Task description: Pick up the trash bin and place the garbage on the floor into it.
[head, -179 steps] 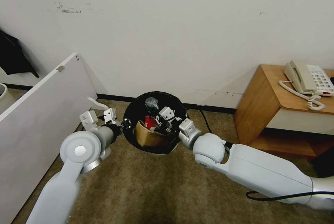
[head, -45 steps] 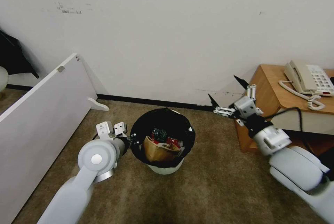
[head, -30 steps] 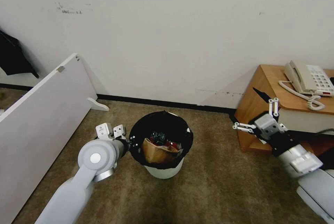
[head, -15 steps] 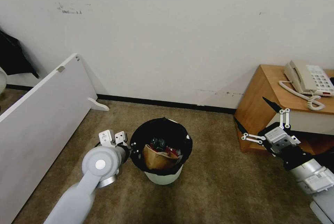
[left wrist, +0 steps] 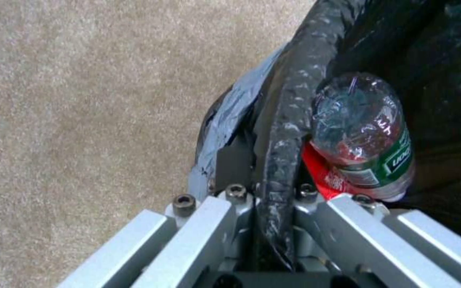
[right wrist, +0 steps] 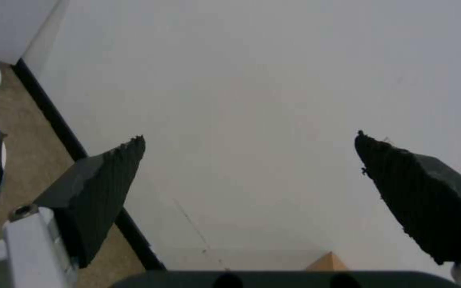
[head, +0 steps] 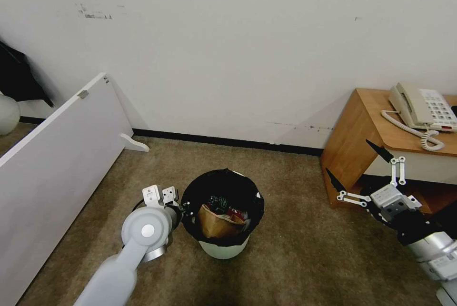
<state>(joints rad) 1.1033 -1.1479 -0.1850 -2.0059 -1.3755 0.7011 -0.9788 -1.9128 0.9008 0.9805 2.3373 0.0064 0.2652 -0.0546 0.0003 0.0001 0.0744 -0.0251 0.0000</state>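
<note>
Carpet (head: 295, 268), beige-brown short pile, runs under everything; at far left a flat white board (head: 52, 163) leans w/ one white foot on it. Next, the left gripper (head: 183, 206) at the trash bin's left side: in the left wrist view its fingers (left wrist: 230, 160) are clamped on the bag-wrapped rim, one outside the wall, one inside. Trash bin (head: 223, 248) sits on the carpet near centre, small, round, white plastic, lined w/ a crinkled glossy black bag (head: 221, 180) folded over the rim. Inside: a brown paper bag (head: 216, 222), creased, lying toward the near side; behind it a clear crushed bottle (left wrist: 366, 128) w/ green label, up against the rim by the gripper; red-and-white can or wrapper (left wrist: 321, 176) beneath the bottle, can't tell which. Black baseboard (head: 223, 140) along the plain white wall behind. Right of the bin, well apart from it, the right gripper (head: 359, 168) is held up in the air before the wooden side table (head: 347, 149), jaws spread wide, black ribbed wedge-shaped pads (right wrist: 105, 180), nothing between them. Table is smooth orange-brown wood, boxy; a cream corded phone (head: 421, 106) w/ coiled cord on top at far right.
</note>
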